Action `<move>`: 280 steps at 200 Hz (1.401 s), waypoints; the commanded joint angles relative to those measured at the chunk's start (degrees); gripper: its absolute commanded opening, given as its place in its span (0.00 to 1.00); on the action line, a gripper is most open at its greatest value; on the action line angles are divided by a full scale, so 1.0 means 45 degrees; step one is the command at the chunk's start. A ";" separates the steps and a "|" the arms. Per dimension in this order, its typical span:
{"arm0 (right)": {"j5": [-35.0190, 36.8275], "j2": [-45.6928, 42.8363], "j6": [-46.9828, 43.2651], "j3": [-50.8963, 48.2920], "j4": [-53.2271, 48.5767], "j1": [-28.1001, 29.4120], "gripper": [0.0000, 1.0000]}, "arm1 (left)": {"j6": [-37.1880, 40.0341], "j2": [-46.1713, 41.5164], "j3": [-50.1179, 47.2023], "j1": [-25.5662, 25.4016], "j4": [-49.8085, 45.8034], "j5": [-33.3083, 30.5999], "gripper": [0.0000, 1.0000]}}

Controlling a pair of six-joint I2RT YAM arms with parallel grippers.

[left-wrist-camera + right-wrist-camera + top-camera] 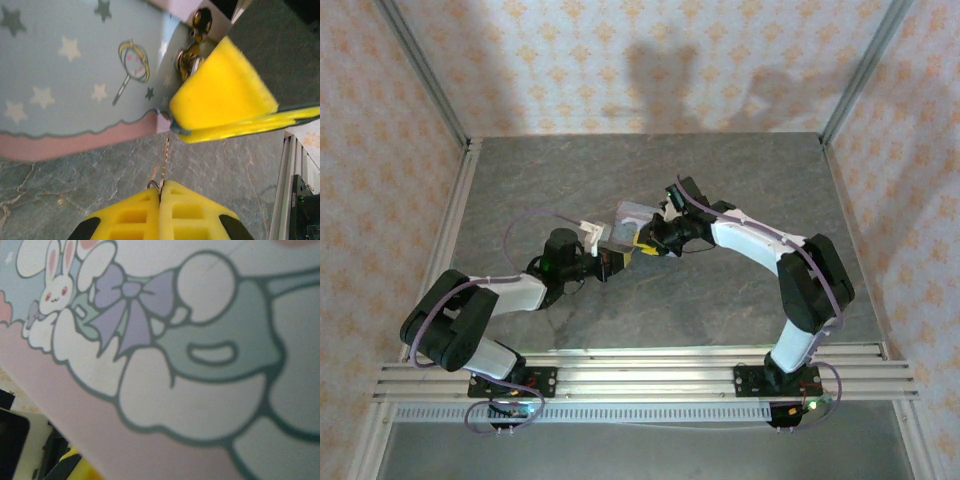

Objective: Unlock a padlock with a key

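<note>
Wallpaper [650, 60] with a pale orange motif closes the cell on three sides, with metal posts at the corners; the grey veined surface [660, 320] is bare but for the work at its middle, and a slotted metal rail [650, 372] runs along the near edge at 6 o'clock.

From the left: the left end effector [161, 192] is closed on the key [165, 157]; in its wrist view the thin pale blade stands out of the pinched yellow pads toward 12 o'clock, with a small ring at its root. Next, the light-blue tin [75, 75], with stars and a pink border, lies at about 10 o'clock from the key, its metal hasp [192, 55] at 1 o'clock.

Right of that, the right end effector [647, 243] has its yellow pads nearly together at the tin's corner on a small dark thing, which I take for the padlock [172, 128]; most of it is hidden. The key's tip sits just beneath that dark corner; whether it is inside the keyway I cannot tell.

The step in hand looks like insertion; the next move calls for a short, straight push along the blade's axis, then a twist against a firm right grip; the slender blade may bend or slip if it meets the body off-centre.
</note>
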 commanded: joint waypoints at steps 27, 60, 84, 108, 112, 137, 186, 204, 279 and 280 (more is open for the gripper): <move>-0.0017 -0.0609 0.0171 -0.0098 0.0712 -0.0022 0.00 | 0.0066 -0.0283 -0.0219 -0.0094 0.0523 -0.0022 0.00; 0.0006 -0.0590 0.0219 -0.0181 0.0667 -0.0022 0.00 | 0.0064 -0.0362 0.0064 -0.0124 0.0427 0.0113 0.00; 0.0044 -0.0590 0.0240 -0.0155 0.0672 -0.0022 0.00 | 0.0064 -0.0326 0.0246 -0.0197 0.0385 0.0155 0.00; 0.0038 -0.0464 0.0249 -0.0083 0.0671 -0.0022 0.00 | 0.0047 -0.0246 0.0369 -0.0319 0.0399 0.0099 0.00; 0.0030 -0.0455 0.0266 -0.0098 0.0667 -0.0022 0.00 | 0.0027 -0.0255 0.0369 -0.0324 0.0441 0.0064 0.00; -0.0092 -0.0468 0.0566 -0.0074 0.0750 -0.0024 0.00 | -0.0424 -0.0405 0.0392 -0.0345 0.0828 0.0097 0.00; -0.0005 -0.0609 0.0797 -0.0385 0.0946 0.0017 0.00 | 0.0083 -0.0579 0.0808 -0.0353 0.0082 -0.0347 0.00; 0.0027 -0.0555 0.0746 -0.0434 0.0886 0.0018 0.00 | -0.0052 -0.0432 0.0560 -0.0352 0.0500 -0.0527 0.00; 0.0231 -0.0365 0.0604 -0.0162 0.0674 0.0017 0.00 | 0.0357 0.0183 0.0233 -0.0339 0.0505 -0.0334 0.00; 0.0237 -0.0360 0.0602 -0.0162 0.0673 0.0017 0.00 | 0.0357 0.0184 0.0233 -0.0339 0.0503 -0.0343 0.00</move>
